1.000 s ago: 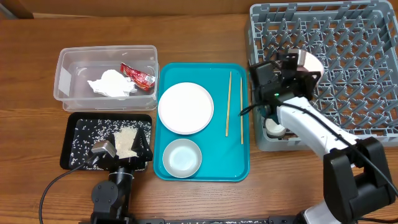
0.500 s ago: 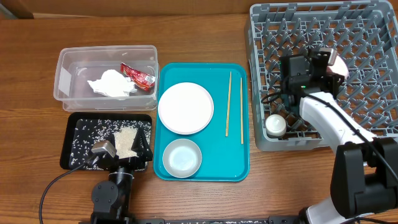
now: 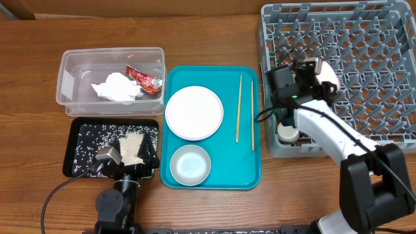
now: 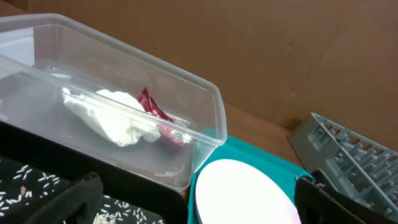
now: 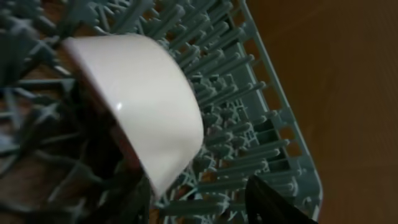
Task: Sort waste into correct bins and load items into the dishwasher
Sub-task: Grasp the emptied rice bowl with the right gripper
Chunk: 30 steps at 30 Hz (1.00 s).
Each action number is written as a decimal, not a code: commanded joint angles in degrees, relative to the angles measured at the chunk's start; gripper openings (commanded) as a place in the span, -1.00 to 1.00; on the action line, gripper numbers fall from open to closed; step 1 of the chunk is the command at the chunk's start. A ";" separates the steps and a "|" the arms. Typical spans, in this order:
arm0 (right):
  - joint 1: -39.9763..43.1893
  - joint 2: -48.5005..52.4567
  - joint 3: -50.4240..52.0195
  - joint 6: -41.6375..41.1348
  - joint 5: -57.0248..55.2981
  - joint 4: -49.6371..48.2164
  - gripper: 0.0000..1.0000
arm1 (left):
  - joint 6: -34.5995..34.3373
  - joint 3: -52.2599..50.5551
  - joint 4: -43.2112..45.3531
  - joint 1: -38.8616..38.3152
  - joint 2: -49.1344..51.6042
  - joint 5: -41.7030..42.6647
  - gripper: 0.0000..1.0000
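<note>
My right gripper (image 3: 311, 73) is opening around the rim of the pink bowl (image 3: 327, 71), which is tilted over the left part of the grey dish rack (image 3: 370, 39). In the right wrist view the bowl (image 5: 143, 99) sits above the rack pegs (image 5: 249, 124), between my fingers (image 5: 199, 202). My left gripper (image 3: 130, 159) is open and empty over the black tray (image 3: 75, 140), which holds rice (image 3: 132, 146). The clear tub (image 3: 65, 84) holds the napkin (image 3: 117, 88) and the red wrapper (image 3: 144, 79). The plate (image 3: 194, 112), the grey-white bowl (image 3: 190, 164) and two chopsticks (image 3: 238, 107) lie on the teal tray (image 3: 221, 175).
A small white round object (image 3: 288, 132) sits in the rack's front left corner. The left wrist view shows the tub (image 4: 205, 118), the plate (image 4: 242, 193) and the rack's corner (image 4: 348, 155). The teal tray lies between the bins and the rack.
My right gripper, with the pink bowl in it, swung right across the rack and has come back to the rack's left part. The left arm has not moved.
</note>
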<state>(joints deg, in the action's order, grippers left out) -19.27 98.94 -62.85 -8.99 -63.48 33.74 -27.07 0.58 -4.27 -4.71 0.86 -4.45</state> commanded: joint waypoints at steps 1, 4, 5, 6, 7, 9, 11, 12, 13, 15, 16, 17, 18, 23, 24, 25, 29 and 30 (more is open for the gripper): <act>-4.90 -6.12 -3.65 -1.95 4.74 1.99 0.16 | -0.61 -0.24 0.17 0.61 -0.61 0.48 1.00; -9.88 -10.08 -7.04 -1.99 16.33 6.49 0.24 | -0.59 -0.24 0.15 0.61 -0.61 0.48 1.00; -11.43 -11.08 -7.98 -1.99 21.16 7.69 0.24 | -0.61 -0.24 0.15 0.61 -0.61 0.48 1.00; -13.53 -12.24 -8.92 -1.97 28.87 8.81 0.25 | -0.61 -0.24 0.15 0.61 -0.61 0.48 1.00; -14.97 -12.87 -9.27 -1.99 35.10 9.22 0.25 | -0.61 -0.24 0.15 0.61 -0.61 0.48 1.00; -18.36 -13.42 -9.27 -4.63 55.25 9.55 0.25 | -0.61 -0.24 0.15 0.61 -0.61 0.48 1.00; -20.41 -12.66 -8.61 -8.28 68.26 9.55 0.24 | -0.61 -0.24 0.15 0.61 -0.61 0.48 1.00; -21.49 -11.91 -8.02 -10.40 72.91 9.51 0.24 | -0.61 -0.24 0.15 0.61 -0.61 0.48 1.00; -22.60 -11.02 -7.41 -13.49 75.14 9.81 0.22 | -0.59 -0.24 0.15 0.61 -0.61 0.48 1.00; -24.37 -8.90 -6.08 -22.29 75.19 10.86 0.22 | -0.61 -0.24 0.15 0.61 -0.61 0.48 1.00; -25.03 -7.82 -5.33 -25.70 75.14 11.04 0.25 | -0.59 -0.24 0.15 0.61 -0.61 0.48 0.99; -25.83 -6.25 -4.46 -29.00 75.17 11.02 0.29 | -0.61 -0.24 0.15 0.61 -0.61 0.48 1.00; -26.32 -5.16 -4.02 -30.86 75.19 11.02 0.29 | -0.61 -0.24 0.15 0.61 -0.61 0.48 1.00; -27.93 0.17 -2.97 -35.65 75.65 10.99 0.22 | -0.59 -0.24 0.17 0.61 -0.61 0.48 1.00; -28.11 0.94 -2.97 -35.87 75.95 10.97 0.20 | -0.59 -0.24 0.15 0.61 -0.61 0.48 1.00; -28.46 1.79 -2.97 -36.06 76.13 10.93 0.14 | -0.61 -0.24 0.15 0.61 -0.61 0.48 1.00; -29.68 3.93 -2.97 -36.30 76.06 11.67 -0.86 | -0.59 -0.24 0.15 0.61 -0.61 0.48 1.00; -29.68 3.93 -3.02 -36.30 75.45 11.89 -0.92 | -0.61 -0.24 0.15 0.61 -0.61 0.48 1.00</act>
<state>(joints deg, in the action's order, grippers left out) -48.16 102.35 -65.93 -43.18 11.77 45.30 -27.07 0.56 -4.25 -4.71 0.86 -4.45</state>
